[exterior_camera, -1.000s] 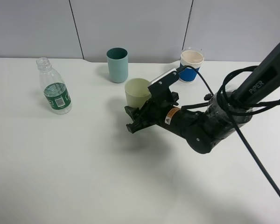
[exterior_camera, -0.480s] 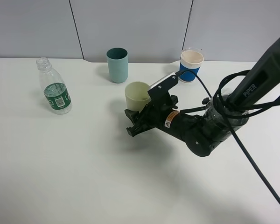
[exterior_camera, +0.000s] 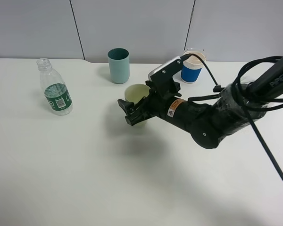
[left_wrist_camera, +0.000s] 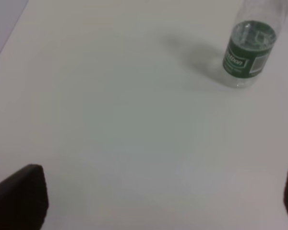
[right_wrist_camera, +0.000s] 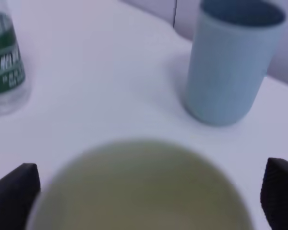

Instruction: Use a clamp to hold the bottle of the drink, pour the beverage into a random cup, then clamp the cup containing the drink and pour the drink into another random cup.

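The pale yellow-green tapered cup (exterior_camera: 136,92) stands upright in the middle of the table. My right gripper (exterior_camera: 132,113) is open and low at its near side. In the right wrist view the cup (right_wrist_camera: 144,187) fills the space between the two spread fingers (right_wrist_camera: 14,191), and I cannot tell whether they touch it. The teal straight-sided cup (exterior_camera: 118,66) (right_wrist_camera: 230,67) stands just behind it. At the far left stands the uncapped bottle (exterior_camera: 55,94) (right_wrist_camera: 5,72) with its green label. My left gripper (left_wrist_camera: 156,196) hangs open above bare table, the bottle (left_wrist_camera: 249,52) well ahead of it.
A white cup with a blue band (exterior_camera: 193,66) stands at the back, right of the teal cup. The right arm and its black cables (exterior_camera: 254,117) stretch over the right half of the white table (exterior_camera: 85,179). A grey panel wall closes off the back.
My right gripper has opened and risen a little, and the yellow-green cup now sits between its fingers. Bottle, the other cups and the left gripper have not moved.
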Motion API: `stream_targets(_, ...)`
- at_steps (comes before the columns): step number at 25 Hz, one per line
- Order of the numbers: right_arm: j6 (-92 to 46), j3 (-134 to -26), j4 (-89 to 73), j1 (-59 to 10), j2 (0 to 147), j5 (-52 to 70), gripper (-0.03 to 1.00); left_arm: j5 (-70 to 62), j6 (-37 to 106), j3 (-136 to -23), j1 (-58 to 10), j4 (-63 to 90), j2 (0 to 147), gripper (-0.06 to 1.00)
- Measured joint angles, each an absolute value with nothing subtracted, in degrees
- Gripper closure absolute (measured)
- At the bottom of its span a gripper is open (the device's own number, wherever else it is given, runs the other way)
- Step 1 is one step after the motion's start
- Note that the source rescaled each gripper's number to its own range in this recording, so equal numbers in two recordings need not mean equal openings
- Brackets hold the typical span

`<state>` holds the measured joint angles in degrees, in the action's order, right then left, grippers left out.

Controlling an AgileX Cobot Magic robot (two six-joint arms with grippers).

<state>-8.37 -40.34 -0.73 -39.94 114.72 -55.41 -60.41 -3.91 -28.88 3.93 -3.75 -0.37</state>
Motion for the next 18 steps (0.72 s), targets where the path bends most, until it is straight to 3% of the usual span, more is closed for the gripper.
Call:
stream_targets(9, -8.4, -40.2, 0.0, -38.3, 96.5, -37.2, 0.22, -60.4, -3.9, -28.9, 3.9, -3.8, -0.4, -0.06)
stream_targets(18, -9.6, -40.2, 0.0, -26.5, 86.3, -24.9, 0.22, -60.4, -3.9, -28.9, 3.9, -3.8, -0.4, -0.06)
